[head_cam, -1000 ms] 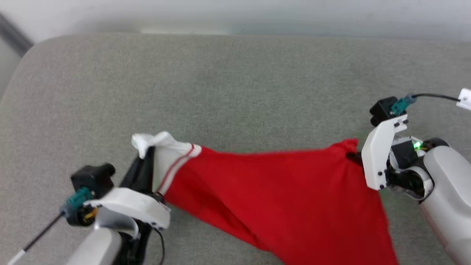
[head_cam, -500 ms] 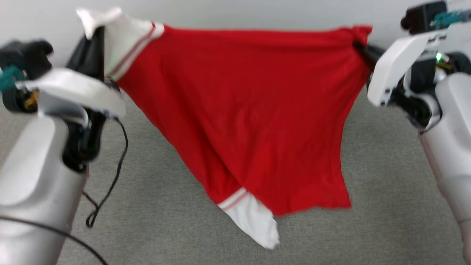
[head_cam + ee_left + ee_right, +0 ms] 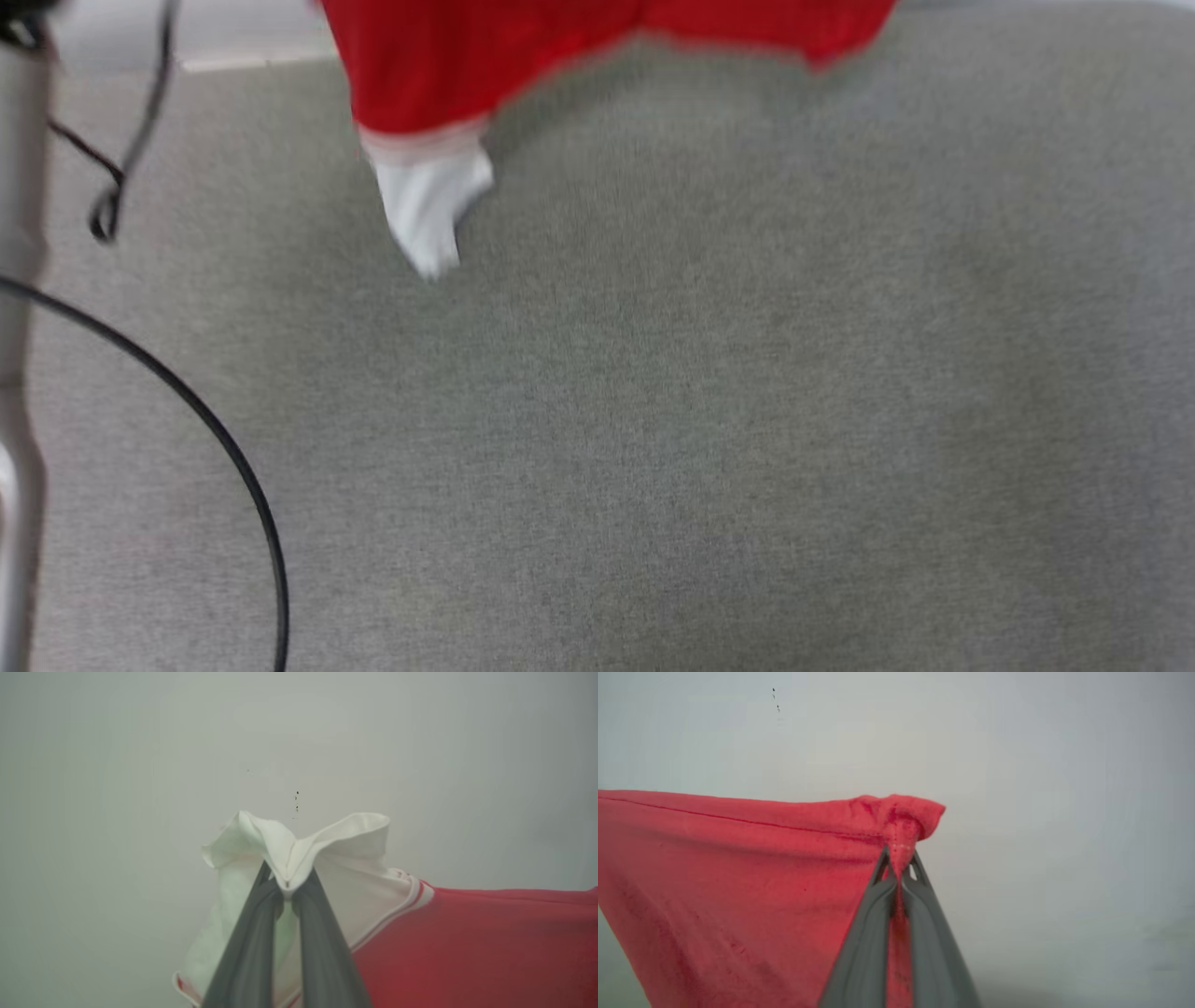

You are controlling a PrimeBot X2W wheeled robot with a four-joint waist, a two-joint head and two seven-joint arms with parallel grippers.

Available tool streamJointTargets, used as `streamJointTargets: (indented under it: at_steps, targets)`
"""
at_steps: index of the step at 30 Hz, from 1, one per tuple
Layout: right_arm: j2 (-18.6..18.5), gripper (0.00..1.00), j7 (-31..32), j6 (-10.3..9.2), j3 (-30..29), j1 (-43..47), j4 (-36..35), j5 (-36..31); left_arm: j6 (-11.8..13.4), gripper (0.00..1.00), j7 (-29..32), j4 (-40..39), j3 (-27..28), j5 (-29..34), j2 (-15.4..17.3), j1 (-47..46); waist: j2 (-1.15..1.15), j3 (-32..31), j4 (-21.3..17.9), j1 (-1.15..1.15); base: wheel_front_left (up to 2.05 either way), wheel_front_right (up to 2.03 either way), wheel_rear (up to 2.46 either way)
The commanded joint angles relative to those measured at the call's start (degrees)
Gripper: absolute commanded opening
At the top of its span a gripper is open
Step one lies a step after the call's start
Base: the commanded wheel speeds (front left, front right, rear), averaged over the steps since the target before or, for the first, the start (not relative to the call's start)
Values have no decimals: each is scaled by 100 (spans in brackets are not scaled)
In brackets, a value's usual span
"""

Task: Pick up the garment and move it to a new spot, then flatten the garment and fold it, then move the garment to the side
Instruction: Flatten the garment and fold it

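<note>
L gripper point(image 3: 287, 887) was clamped on the white sleeve of the thin red-and-white jersey garment point(image 3: 467, 942); R gripper point(image 3: 901, 870) was clamped on its bunched red edge. Garment hung clear above the grey fabric surface point(image 3: 653, 420), near its far edge.

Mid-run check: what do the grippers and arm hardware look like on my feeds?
Left gripper: two long, dark grey fingers tapering to narrow tips. Right gripper: the same dark grey pair, with small triangular cut-outs near the tips. In the head view, a pale grey forearm shows blurred at the left edge, with a thin black cable looping beside it.
</note>
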Motion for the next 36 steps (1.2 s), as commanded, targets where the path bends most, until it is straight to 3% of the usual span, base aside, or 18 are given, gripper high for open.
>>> streamJointTargets:
  at_steps: [1, 10, 21, 28, 36]
  targets:
    - [-41, 0, -54, -4, 17, -184, 37, -33, -30, 0, -57, 79, 32, 50, 14, -229, 0, 366, -13, -1, 0, 0, 0]
    - [-34, 0, -250, -5, 225, -1048, 330, -25, -165, 0, -153, 675, 8, 237, 104, -1290, 0, 1169, -12, -1, 0, 0, 0]
    - [-3, 0, -214, -6, 812, -762, 890, 404, -314, 0, -245, 1628, 160, -4, -49, -742, 0, 1480, 161, -1, 0, 0, 0]
    - [-87, 0, -422, -6, 1510, 150, 868, 776, -477, 0, -280, 1871, 387, -201, -222, 353, 0, 1093, 290, -1, 0, 0, 0]
    - [-539, 0, -780, -8, 2179, 1879, 414, 1249, -531, 0, -285, 1222, 855, -282, -393, 2551, 0, 188, 433, -1, 0, 0, 0]
